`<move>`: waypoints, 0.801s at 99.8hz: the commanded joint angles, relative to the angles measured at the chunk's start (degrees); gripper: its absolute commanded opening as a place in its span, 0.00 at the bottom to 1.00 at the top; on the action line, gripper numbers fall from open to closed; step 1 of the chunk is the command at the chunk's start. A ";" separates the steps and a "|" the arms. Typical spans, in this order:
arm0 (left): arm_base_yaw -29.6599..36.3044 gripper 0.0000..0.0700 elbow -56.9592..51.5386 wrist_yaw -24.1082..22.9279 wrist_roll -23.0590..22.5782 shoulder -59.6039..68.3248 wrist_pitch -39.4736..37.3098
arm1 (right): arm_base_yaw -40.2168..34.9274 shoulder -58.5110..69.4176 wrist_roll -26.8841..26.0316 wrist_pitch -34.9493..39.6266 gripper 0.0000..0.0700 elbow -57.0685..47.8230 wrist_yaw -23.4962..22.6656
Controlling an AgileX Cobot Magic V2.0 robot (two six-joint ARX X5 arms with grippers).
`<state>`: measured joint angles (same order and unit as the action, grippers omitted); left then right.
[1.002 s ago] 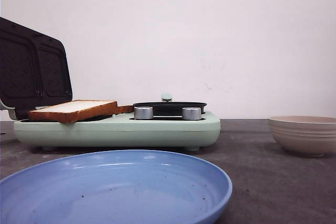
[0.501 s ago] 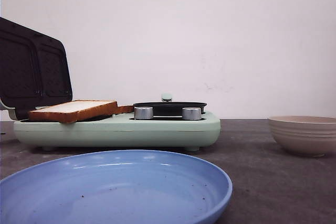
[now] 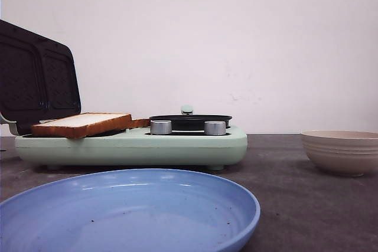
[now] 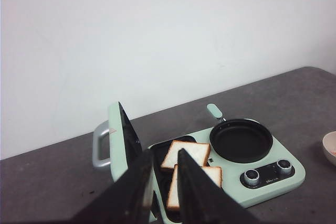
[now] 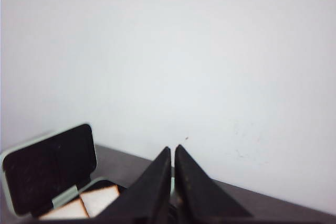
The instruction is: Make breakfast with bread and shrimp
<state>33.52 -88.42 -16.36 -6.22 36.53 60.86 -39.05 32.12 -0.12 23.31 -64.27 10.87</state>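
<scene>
A white wall stands behind the dark worktop (image 3: pixel 295 205). The bread (image 3: pixel 82 123) lies in the open sandwich maker (image 3: pixel 136 146). Left hand (image 4: pixel 164 182) slightly parted, grasping nothing. Right hand (image 5: pixel 172 174) clenched, empty.

Front view low at table level, plate (image 3: pixel 127 210) nearest. Left wrist view looking down, right mostly ahead at the wall; all three share cooker (image 3: pixel 133 144) (image 4: pixel 273 179) (image 5: pixel 50 166).
</scene>
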 commanded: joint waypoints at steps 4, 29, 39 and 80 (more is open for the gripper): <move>0.37 0.00 3.04 0.09 1.77 0.50 -2.78 | -0.52 -2.78 -6.08 -7.87 0.01 9.88 0.09; 0.26 0.00 17.94 4.79 5.84 1.90 -16.31 | -0.59 -4.81 -11.69 -8.09 0.01 18.84 -0.76; 0.24 0.00 20.87 9.51 11.93 4.52 -22.67 | -0.59 -4.74 -11.63 -9.27 0.01 19.02 -0.79; -10.78 0.00 20.59 1.90 13.79 13.88 -43.10 | -0.59 -5.01 -9.75 -11.52 0.01 18.99 -1.22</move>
<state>25.52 -66.46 -13.93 6.39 49.95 19.33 -39.09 26.98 -10.68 11.75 -44.73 10.17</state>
